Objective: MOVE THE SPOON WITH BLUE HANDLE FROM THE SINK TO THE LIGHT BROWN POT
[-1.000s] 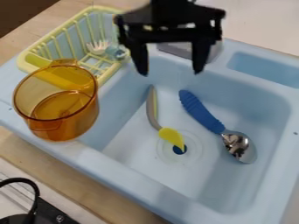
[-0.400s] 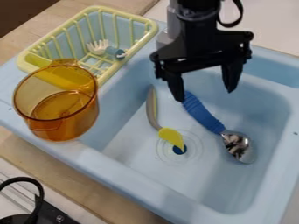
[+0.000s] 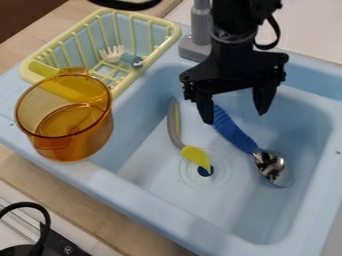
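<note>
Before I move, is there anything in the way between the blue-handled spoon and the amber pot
Yes: the yellow-tipped utensil lies in the basin between the blue-handled spoon and the amber pot, and the basin's side wall rises just before the pot.

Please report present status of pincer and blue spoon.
Pincer open, above handle end of blue spoon. Spoon in sink, not gripped. Yellow-tipped utensil beside it.
</note>
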`<control>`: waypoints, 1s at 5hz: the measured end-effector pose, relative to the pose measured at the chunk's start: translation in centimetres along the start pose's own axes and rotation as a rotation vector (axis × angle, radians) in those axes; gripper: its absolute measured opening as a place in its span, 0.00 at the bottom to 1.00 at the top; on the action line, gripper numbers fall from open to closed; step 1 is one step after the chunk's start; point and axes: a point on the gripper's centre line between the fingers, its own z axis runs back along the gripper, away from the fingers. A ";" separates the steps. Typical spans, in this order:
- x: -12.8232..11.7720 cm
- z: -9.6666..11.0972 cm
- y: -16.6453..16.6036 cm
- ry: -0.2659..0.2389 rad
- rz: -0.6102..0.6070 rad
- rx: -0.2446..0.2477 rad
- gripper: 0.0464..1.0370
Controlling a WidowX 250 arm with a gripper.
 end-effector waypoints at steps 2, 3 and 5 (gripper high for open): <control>0.1 -1.5 0.1 0.018 -0.024 0.020 0.96; 0.2 -2.4 0.1 0.023 -0.021 0.025 0.96; 0.0 -4.1 0.5 0.034 -0.018 0.090 0.96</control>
